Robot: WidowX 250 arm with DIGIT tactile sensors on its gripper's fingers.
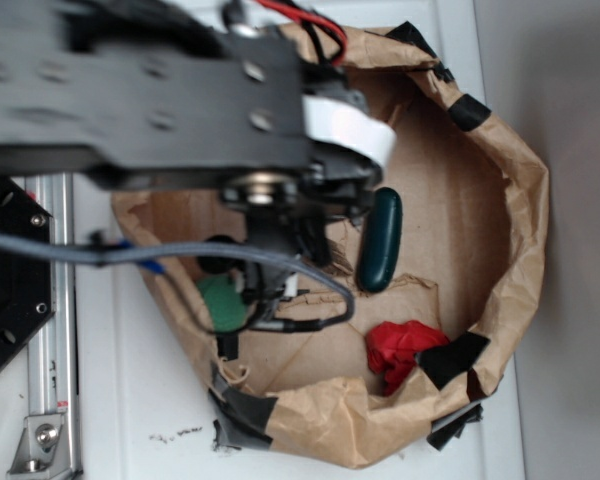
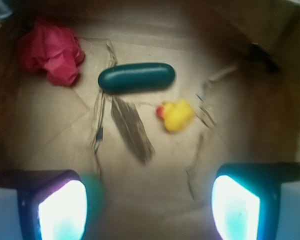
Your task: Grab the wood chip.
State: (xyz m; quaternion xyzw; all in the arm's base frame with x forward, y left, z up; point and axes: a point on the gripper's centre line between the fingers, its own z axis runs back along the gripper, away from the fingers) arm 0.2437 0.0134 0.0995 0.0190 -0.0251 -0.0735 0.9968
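End effector [image 2: 149, 207] jaws apart, empty, hovering above the paper-lined bin [image 1: 510, 200]. Wood chip [image 2: 132, 129] lies flat at 12 o'clock from the fingers, just below the green capsule [image 2: 136, 77], duck [image 2: 177, 115] at its 3 o'clock. Spread likely set to straddle the chip.

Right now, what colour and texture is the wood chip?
Dark brown-grey with lengthwise grooves, seen best in the wrist view: the wood chip.
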